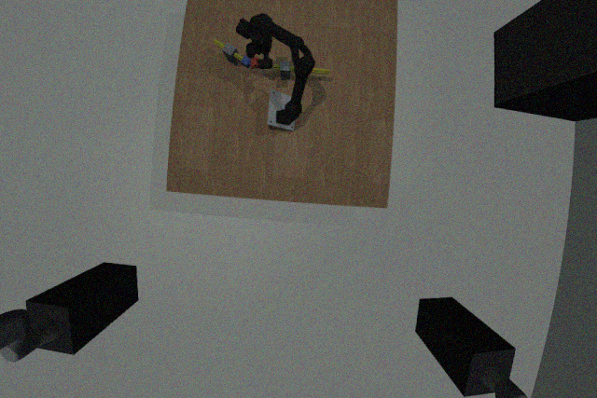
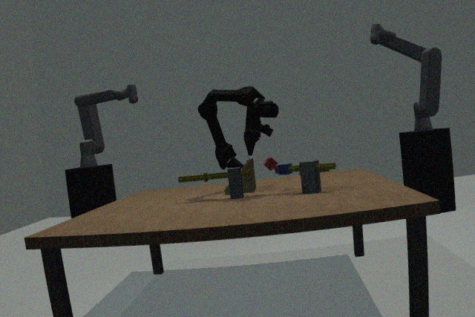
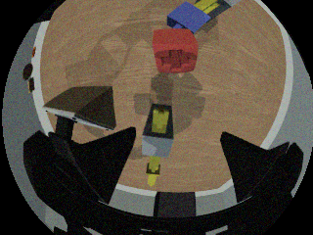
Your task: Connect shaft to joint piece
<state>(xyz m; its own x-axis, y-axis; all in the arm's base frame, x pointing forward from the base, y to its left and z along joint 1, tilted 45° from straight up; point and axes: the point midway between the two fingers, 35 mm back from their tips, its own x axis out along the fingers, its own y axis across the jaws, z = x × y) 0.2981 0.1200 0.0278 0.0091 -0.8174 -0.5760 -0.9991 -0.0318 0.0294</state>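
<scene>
The red joint piece looks tilted beside its blue hinge part. The first yellow shaft runs from it through a grey block. The second yellow shaft passes through another grey block; a gap separates its end from the red piece. The opening faces roughly toward that shaft in the wrist view; exact alignment is unclear. My gripper points down, open and empty, above and between the shaft block and red piece.
The arm's pale mount stands beside the second block. The wooden table carries everything. Two grey arms stand on black pedestals beyond the table.
</scene>
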